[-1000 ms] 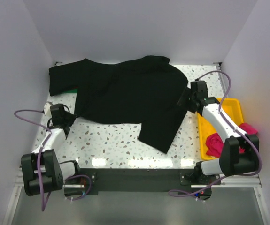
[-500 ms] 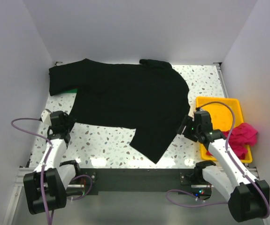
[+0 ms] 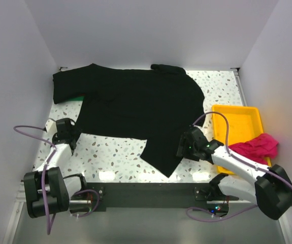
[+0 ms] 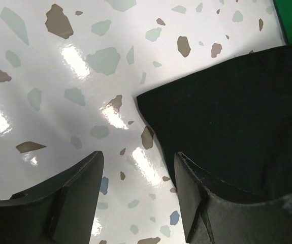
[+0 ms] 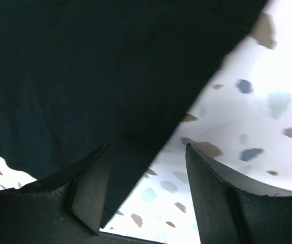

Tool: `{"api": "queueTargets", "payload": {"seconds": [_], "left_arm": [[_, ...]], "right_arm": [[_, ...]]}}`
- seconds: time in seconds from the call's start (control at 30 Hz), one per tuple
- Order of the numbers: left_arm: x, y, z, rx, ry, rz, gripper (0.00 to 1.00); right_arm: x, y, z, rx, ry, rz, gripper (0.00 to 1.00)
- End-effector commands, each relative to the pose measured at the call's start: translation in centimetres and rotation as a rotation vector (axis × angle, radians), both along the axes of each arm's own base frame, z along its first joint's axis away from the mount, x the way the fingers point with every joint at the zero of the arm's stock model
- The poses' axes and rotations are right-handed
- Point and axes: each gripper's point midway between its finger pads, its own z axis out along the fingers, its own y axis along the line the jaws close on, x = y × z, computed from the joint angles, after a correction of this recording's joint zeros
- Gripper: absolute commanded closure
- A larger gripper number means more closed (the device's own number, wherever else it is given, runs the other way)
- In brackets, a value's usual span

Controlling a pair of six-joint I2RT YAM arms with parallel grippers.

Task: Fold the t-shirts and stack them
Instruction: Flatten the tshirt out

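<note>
Bare surface (image 3: 115,157) lay at 6 o'clock of the spread black t-shirt (image 3: 135,107); left fingers (image 4: 74,203) and right fingers (image 5: 91,189) stood apart.

I'm looking at a white terrazzo-patterned table (image 3: 120,152), flecked with grey, brown and blue chips and glossy under the lights. A black t-shirt (image 3: 135,107) lies spread flat over its far half. One sleeve reaches the far left corner, and a lower corner points toward the near edge. A sliver of green cloth (image 3: 77,98) peeks out from under its left side. A yellow tray (image 3: 237,117) sits at the right edge, just beside the shirt.
</note>
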Motion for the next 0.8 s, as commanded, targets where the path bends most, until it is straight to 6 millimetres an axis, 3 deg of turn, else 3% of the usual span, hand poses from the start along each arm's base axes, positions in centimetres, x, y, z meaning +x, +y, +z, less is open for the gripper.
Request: {"api": "queueTargets", "payload": {"seconds": [0.0, 0.2, 0.27, 0.3, 0.33, 0.47, 0.77], "left_arm": [[2.5, 1.3, 2.5, 0.033, -0.090, 0.035, 0.37], [2.2, 1.6, 2.5, 0.050, -0.086, 0.048, 0.37], [2.2, 1.6, 2.5, 0.050, -0.086, 0.048, 0.37], [2.1, 1.6, 2.5, 0.051, -0.086, 0.049, 0.37], [2.2, 1.6, 2.5, 0.050, -0.088, 0.050, 0.37], [2.1, 1.6, 2.5, 0.051, -0.086, 0.052, 0.37], [1.5, 1.6, 1.2, 0.053, -0.080, 0.055, 0.41]], "right_arm": [[1.4, 1.5, 0.6, -0.015, -0.068, -0.033, 0.36], [0.7, 2.4, -0.8, -0.111, -0.058, -0.007, 0.40], [0.3, 2.3, -1.6, -0.135, -0.037, -0.004, 0.47], [0.2, 2.2, -1.8, -0.141, -0.032, -0.006, 0.51], [0.2, 2.1, -2.0, -0.146, -0.026, -0.005, 0.67], [0.1, 1.5, -1.5, -0.174, -0.024, -0.017, 1.00], [-1.0, -1.2, 3.4, -0.166, -0.116, -0.043, 1.00]]}}
